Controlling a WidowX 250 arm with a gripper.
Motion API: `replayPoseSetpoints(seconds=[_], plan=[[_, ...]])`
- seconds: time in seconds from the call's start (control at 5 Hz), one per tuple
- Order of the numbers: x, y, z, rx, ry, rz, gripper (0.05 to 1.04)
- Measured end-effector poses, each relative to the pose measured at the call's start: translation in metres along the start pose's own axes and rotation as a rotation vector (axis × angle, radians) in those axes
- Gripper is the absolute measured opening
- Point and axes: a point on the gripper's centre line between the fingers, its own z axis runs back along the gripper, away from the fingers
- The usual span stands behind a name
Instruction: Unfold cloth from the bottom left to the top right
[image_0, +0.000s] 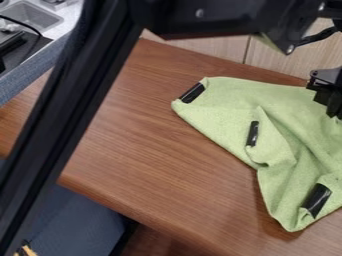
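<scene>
Green cloth (230, 105): while part of it is spread flat, the rest is left bunched, in folds that run down towards its lower tip; it is lying on the right side of the table.
Upper-left strip (192, 93): black, set at the cloth's left corner, beside a small turned edge.
Middle strip (252, 133): carried on a raised flap, which is doubled over the cloth and creased beneath.
Lower strip (316, 200): set near the bottom tip, where the edge is curled inward.
Black gripper (332, 103): held at the right edge of the view, over the cloth's upper part. Since it is partly cut off there, it cannot be told whether it is open, shut or clamped on fabric — contact seems likely.
Step in hand: judged to be the unfolding itself, partly done, with the doubled flap to be opened out.
Next move: a secure hold on a free edge is called for, then a low, slow pull towards the top right — too steep a lift might bunch the cloth again.
Wooden table (153, 145): placed beneath the cloth, with a grey sink (30, 15) beyond its upper-left side.
</scene>
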Motion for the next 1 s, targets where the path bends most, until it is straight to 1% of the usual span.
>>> replayPoseSetpoints(seconds=[0.2, 0.4, 0.6, 0.8, 1.0], plan=[[0.002, 0.001, 0.001, -0.006, 0.015, -0.005, 0.208], [0.002, 0.004, -0.001, -0.007, 0.015, 0.009, 0.478], [0.0, 0.006, -0.004, -0.001, 0.018, 0.012, 0.78], [0.0, 0.008, 0.004, -0.002, 0.006, 0.011, 0.979], [0.001, 0.012, 0.024, -0.009, -0.026, 0.024, 1.013]])
